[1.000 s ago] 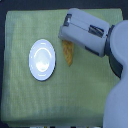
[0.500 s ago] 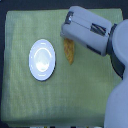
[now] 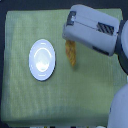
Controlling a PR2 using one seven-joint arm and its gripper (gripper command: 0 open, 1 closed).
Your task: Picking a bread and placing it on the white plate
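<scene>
The bread [image 3: 72, 55], a golden-brown elongated loaf, hangs a little above the green cloth just to the exterior view's right of the white plate [image 3: 42, 60]. Its upper end is hidden under my arm's large white and grey forearm housing [image 3: 92, 29], which reaches in from the upper right. My gripper's fingers are covered by that housing, but they hold the bread. The round glossy plate has nothing on it.
A yellow-green cloth [image 3: 60, 100] covers the table, with dark borders along the exterior view's left edge and bottom. The robot's white body [image 3: 119, 107] fills the lower right corner.
The arm's housing has shifted slightly up and to the right over the bread. The bread has shifted slightly to the right with it; the plate stays where it was.
</scene>
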